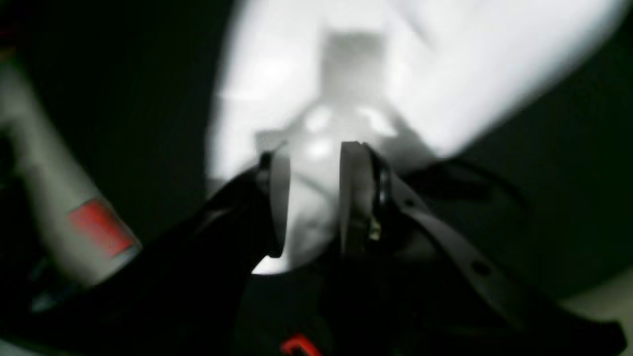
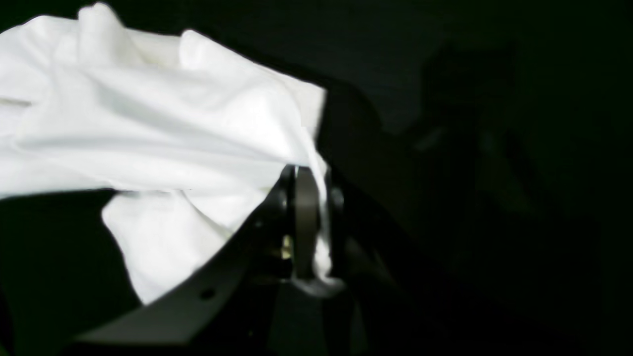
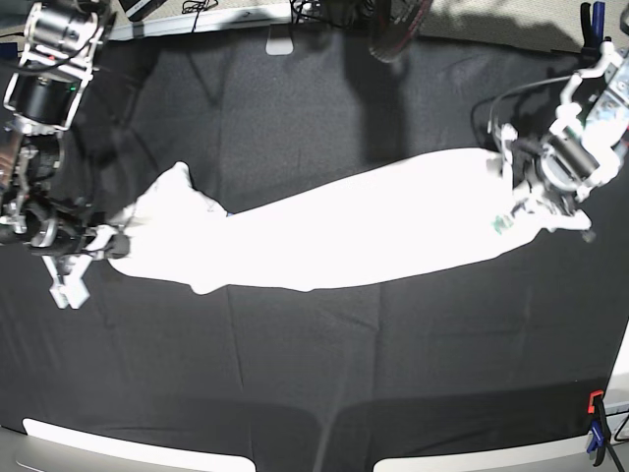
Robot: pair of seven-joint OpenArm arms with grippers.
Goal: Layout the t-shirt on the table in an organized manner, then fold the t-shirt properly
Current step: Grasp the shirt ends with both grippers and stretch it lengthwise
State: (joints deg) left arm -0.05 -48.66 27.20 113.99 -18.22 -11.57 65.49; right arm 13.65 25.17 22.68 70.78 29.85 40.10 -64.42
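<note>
The white t-shirt is drawn out into a long band across the black table, plain side showing and no print visible. In the base view my left gripper is open above its right end. The left wrist view shows blurred white cloth lying below the empty fingers of that gripper. At the band's left end is my right gripper. The right wrist view shows this gripper shut on a thin edge of the shirt, with rumpled folds hanging away to the left.
Orange and blue clamps grip the cloth at the front right corner. Cables and a dark round object lie beyond the far edge. White strips run along the near edge. Black cloth surrounds the shirt on every side.
</note>
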